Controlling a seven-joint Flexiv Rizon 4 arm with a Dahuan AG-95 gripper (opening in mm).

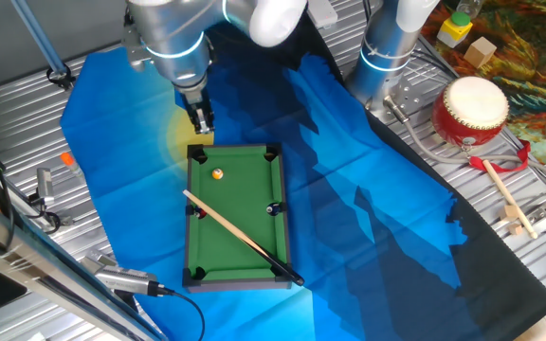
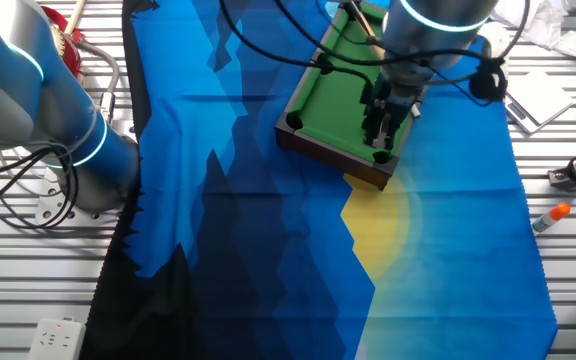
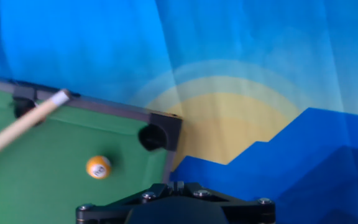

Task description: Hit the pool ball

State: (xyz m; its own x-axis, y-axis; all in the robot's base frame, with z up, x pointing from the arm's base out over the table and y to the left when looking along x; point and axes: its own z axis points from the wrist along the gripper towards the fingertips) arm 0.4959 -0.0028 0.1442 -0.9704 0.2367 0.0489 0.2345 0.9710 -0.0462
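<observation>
The pool ball (image 1: 218, 174) is a tiny glossy orange ball with a pale spot. It lies on the green felt near the far end of the toy pool table (image 1: 236, 149), and it also shows in the hand view (image 3: 98, 167). A wooden cue stick (image 1: 240, 235) lies slanted across the table, with its pale tip near a side pocket in the hand view (image 3: 59, 97). My gripper (image 1: 200, 121) hangs just beyond the table's far end rail, above the blue cloth. Its fingers are pressed together and hold nothing. It also shows in the other fixed view (image 2: 381, 130) and the hand view (image 3: 177, 185).
A blue patterned cloth (image 1: 368, 189) covers the bench under the table. A tiny red ball (image 1: 198, 214) sits at a side pocket. A red-and-white drum (image 1: 470, 112), a drumstick (image 1: 505, 197) and wooden blocks lie at the right. A second arm's base (image 1: 387, 47) stands behind. An orange marker (image 2: 551, 215) lies off the cloth.
</observation>
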